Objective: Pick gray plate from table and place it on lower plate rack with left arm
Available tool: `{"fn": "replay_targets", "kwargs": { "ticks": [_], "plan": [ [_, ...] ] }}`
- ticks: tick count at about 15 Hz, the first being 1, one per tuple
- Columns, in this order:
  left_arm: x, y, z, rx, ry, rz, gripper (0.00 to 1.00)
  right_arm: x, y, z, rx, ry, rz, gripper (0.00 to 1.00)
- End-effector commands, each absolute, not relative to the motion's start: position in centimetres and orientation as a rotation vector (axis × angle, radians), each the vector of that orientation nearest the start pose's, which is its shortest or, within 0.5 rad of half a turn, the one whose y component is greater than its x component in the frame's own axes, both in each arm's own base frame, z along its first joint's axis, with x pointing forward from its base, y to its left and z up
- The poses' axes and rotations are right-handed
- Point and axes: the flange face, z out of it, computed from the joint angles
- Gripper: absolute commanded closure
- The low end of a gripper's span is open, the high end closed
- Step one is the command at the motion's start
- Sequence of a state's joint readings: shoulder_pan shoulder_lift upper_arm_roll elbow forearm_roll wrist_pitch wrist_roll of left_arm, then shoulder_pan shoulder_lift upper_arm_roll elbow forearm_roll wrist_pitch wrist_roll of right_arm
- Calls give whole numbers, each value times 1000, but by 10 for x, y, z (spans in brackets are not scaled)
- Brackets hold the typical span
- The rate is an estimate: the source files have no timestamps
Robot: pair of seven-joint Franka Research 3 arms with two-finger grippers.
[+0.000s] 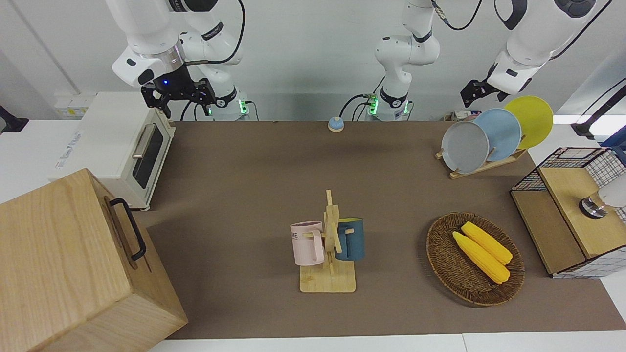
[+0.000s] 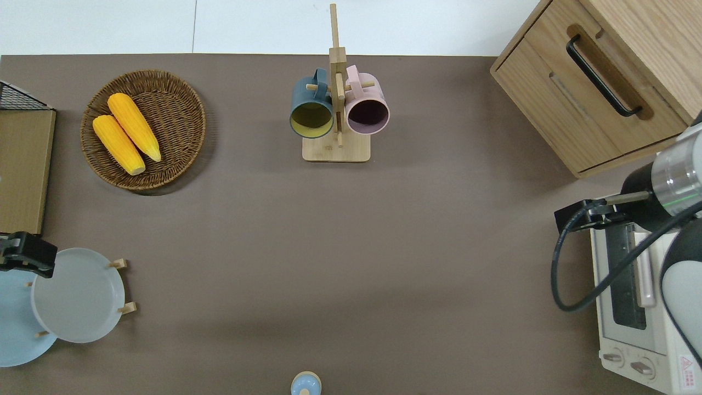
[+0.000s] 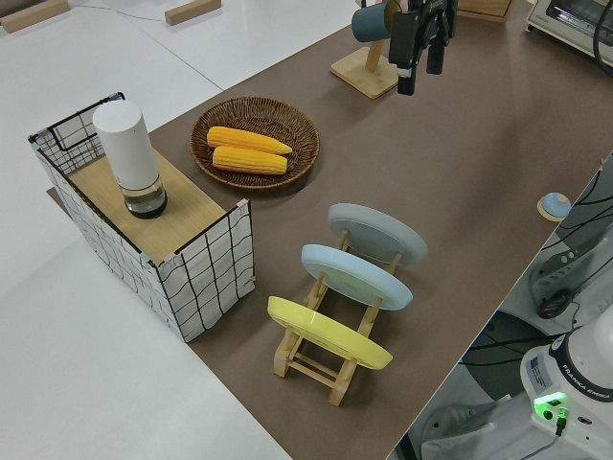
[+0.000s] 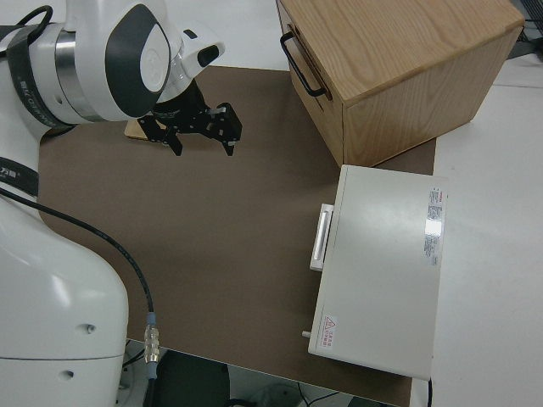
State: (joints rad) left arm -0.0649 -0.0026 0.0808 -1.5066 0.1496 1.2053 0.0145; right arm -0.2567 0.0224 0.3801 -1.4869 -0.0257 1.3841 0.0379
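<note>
Gray plate [image 1: 464, 147]: plain, pale, round, shallow rim. I see it tilted in the rack's [image 1: 489, 165] slot farthest from the robots, below my left gripper [image 2: 24, 255], which overlaps its edge in the overhead view. The blue plate [image 1: 501, 135] stands in the next slot, the yellow plate [image 1: 530, 121] in the one after.

Left gripper: holds nothing; its fingers stand open. Right arm: parked.

Surface: brown mat [image 1: 244, 186] on a white table. Open mat runs from the rack toward the right arm's end. Wire crate [image 1: 577, 205] and corn basket [image 1: 474, 257] lie near the rack.
</note>
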Motion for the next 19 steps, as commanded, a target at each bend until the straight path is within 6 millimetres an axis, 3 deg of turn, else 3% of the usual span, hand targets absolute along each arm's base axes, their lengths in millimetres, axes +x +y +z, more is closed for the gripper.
{"fn": "replay_targets", "kwargs": {
  "ticks": [1,7,9,11,14,19],
  "plan": [
    [515,24,643,-3034,140,357,9,536,59,641,-3169,-105,196,17],
    [521,23,663,-3099,148,224,2,536,59,641,-3169,-105,196,17],
    [528,35,666,-3146,107,133,0,536,59,641,-3169,-105,196,17],
    [541,39,655,-3190,98,114,0,536,59,641,-3169,-105,196,17],
    [550,35,654,-3192,104,41,0,536,59,641,-3169,-105,196,17],
    [551,36,653,-3191,77,31,0,536,59,641,-3169,-105,196,17]
  ]
}}
